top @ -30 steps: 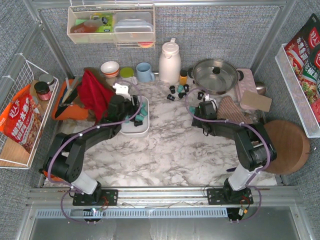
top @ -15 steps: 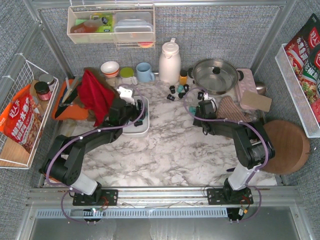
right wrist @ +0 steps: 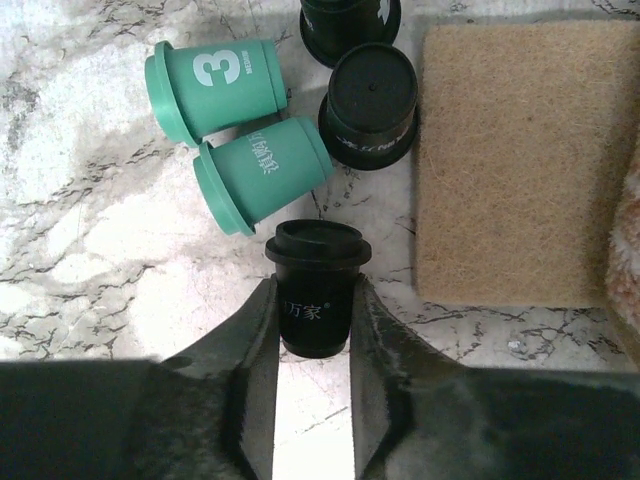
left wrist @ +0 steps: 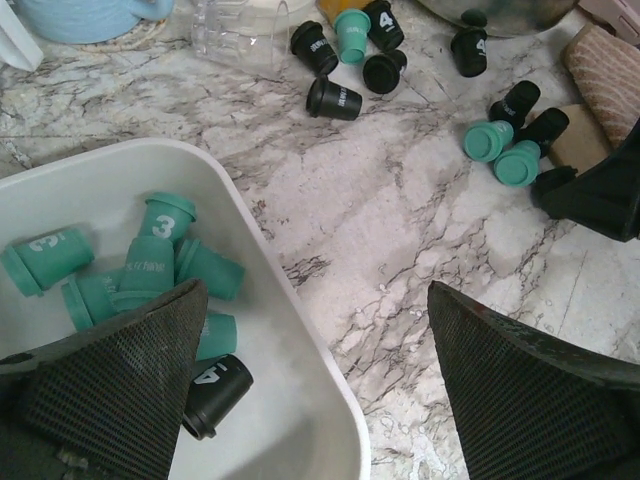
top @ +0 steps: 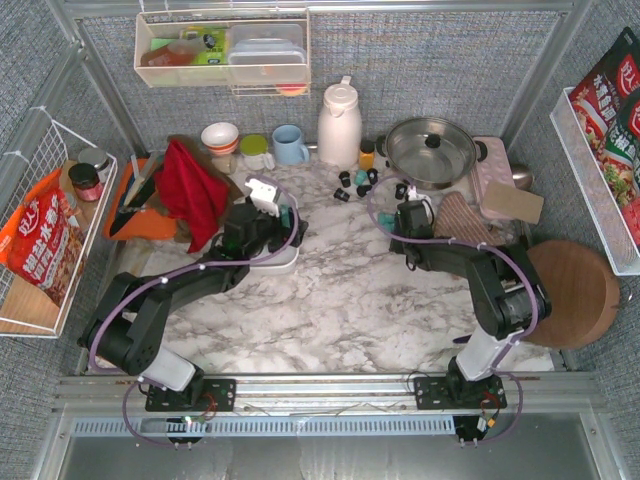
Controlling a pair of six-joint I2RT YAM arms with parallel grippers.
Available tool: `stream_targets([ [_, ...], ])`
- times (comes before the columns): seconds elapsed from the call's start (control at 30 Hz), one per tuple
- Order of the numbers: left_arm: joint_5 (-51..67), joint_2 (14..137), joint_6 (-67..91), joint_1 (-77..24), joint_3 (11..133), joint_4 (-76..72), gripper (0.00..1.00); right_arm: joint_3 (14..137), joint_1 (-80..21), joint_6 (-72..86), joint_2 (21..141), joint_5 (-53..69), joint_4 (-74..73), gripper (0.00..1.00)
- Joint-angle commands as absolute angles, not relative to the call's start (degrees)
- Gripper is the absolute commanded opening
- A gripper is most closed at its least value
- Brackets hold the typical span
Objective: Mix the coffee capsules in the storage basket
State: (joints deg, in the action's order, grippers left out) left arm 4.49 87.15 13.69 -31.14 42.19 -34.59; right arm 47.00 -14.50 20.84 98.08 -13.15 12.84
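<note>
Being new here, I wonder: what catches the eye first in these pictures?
The right hand is closed around a black plastic coffee capsule, beside two teal ones on the marble tabletop. The open left hand hovers above the rim of the white shallow plastic basket holding teal capsules and one black.

On my overhead view, the storage basket (top: 284,262) sits on the table (top: 340,300) at ten o'clock from centre. It has a cluster of coffee capsules (left wrist: 150,270) in it and my left gripper (left wrist: 315,310) above its right edge. Loose capsules (top: 357,180) lie at twelve, in front of the flask (top: 339,125) and the pot (top: 430,150), with the mug (top: 290,145) at eleven. At three o'clock a single capsule (right wrist: 316,270) sits between the fingers of my right gripper (right wrist: 313,330), with two more capsules (right wrist: 240,130) just at eleven of it and a pad (right wrist: 520,150) at two.
</note>
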Motion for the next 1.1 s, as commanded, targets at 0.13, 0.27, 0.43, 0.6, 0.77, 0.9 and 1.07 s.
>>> stream_targets([
  [0.13, -0.5, 87.8, 15.7, -31.7, 43.4, -34.7, 0.99, 45.0, -15.4, 19.8, 94.0, -10.0, 15.3, 0.15],
  [0.27, -7.0, 88.1, 19.5, -31.6, 44.3, -34.1, 0.99, 43.6, -18.4, 18.0, 89.8, -9.3, 15.3, 0.14],
  [0.43, -10.9, 87.6, 21.9, -31.6, 43.8, -34.6, 0.99, 42.7, -24.5, 16.9, 83.2, -6.9, 16.0, 0.14],
  [0.6, -0.8, 87.1, 16.5, -32.5, 40.2, -44.1, 0.97, 39.8, -30.8, 13.9, 76.5, -4.0, 18.1, 0.14],
  [0.77, 2.4, 86.3, 1.9, -37.3, 32.7, -59.3, 0.97, 36.9, -32.3, 12.4, 71.6, 2.3, 22.0, 0.14],
  [0.9, 6.8, 86.5, -10.7, -40.8, 29.0, -67.9, 0.99, 37.2, -33.0, 12.6, 70.6, 9.3, 23.4, 0.14],
  [1.07, 15.5, 89.0, -20.0, -43.1, 23.9, -81.4, 0.99, 38.1, -33.8, 12.9, 70.8, 14.7, 23.9, 0.14],
])
